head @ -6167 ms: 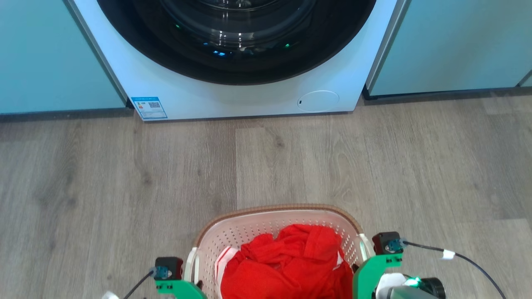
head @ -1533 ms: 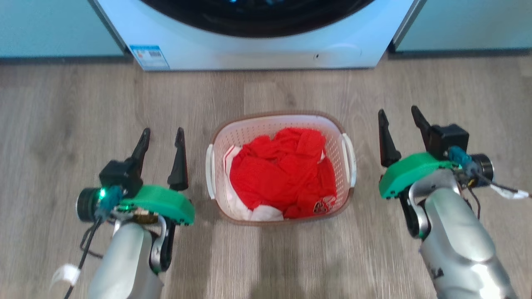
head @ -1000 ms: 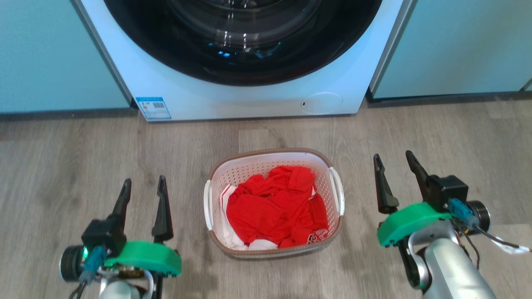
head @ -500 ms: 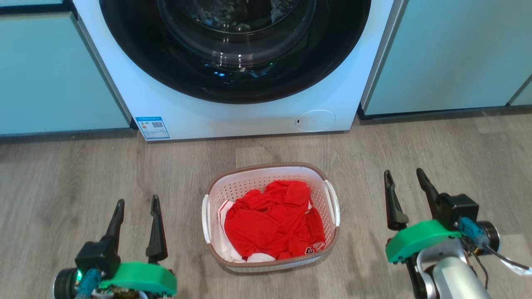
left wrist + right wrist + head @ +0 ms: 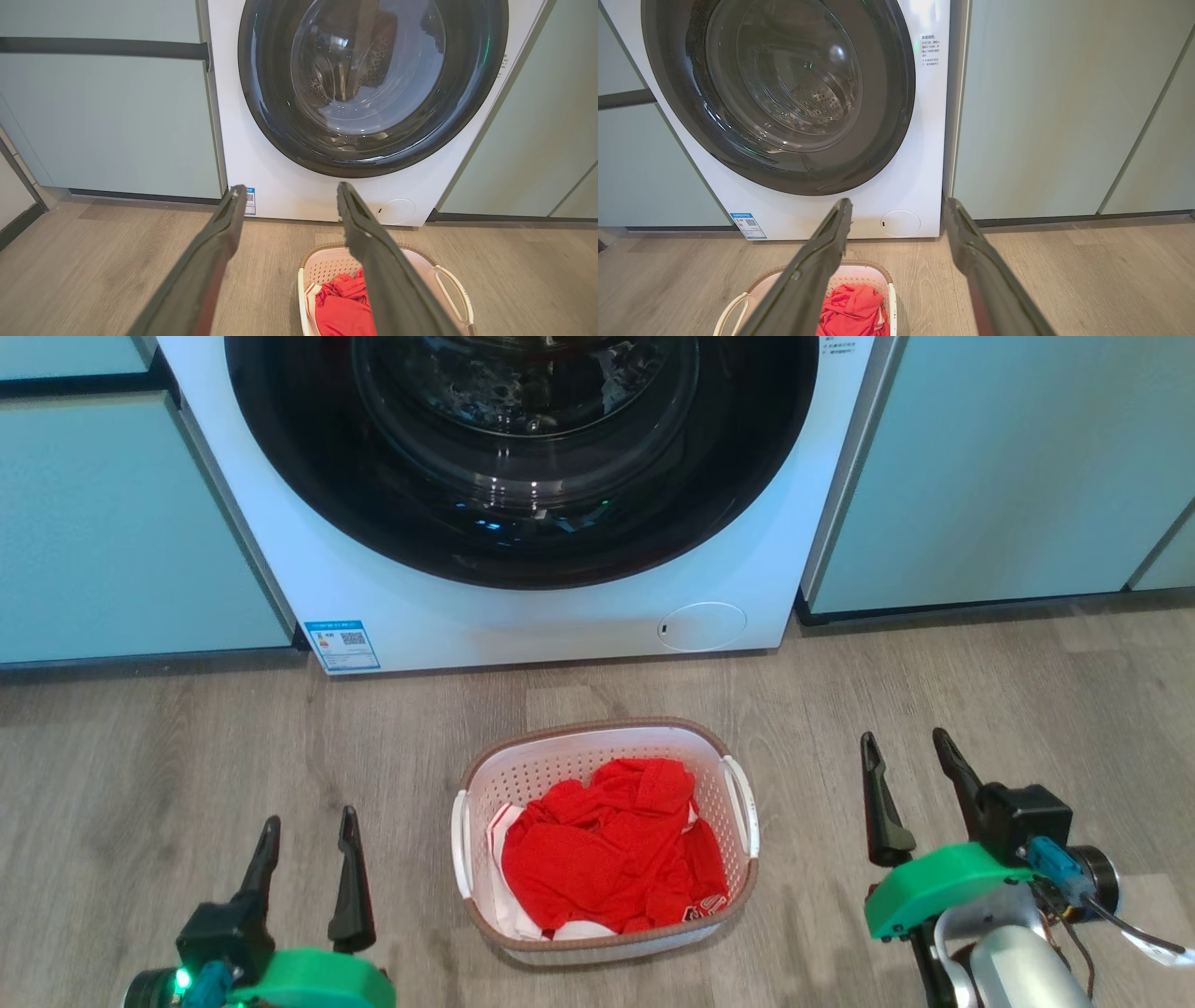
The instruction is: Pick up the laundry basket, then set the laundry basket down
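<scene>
Resting on the floor (image 5: pixel 168 756), the basket (image 5: pixel 579 761) lies between the claws, right of the left claw (image 5: pixel 310 817) and left of the right claw (image 5: pixel 903 735), touching neither. Both claws stand apart and empty. Judging by this, no lift is in hand: either the set-down is finished or the pick-up is not begun — I cannot tell which. Red clothes (image 5: pixel 607 859) hide the basket's bottom — and the left claw's wrist is cut off low in the head view.

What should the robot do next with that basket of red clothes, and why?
Probably just draw both arms back to rest: the laundry basket stands on the floor before the washing machine, and the left tool and right tool are open, well clear of it on either side.
</scene>
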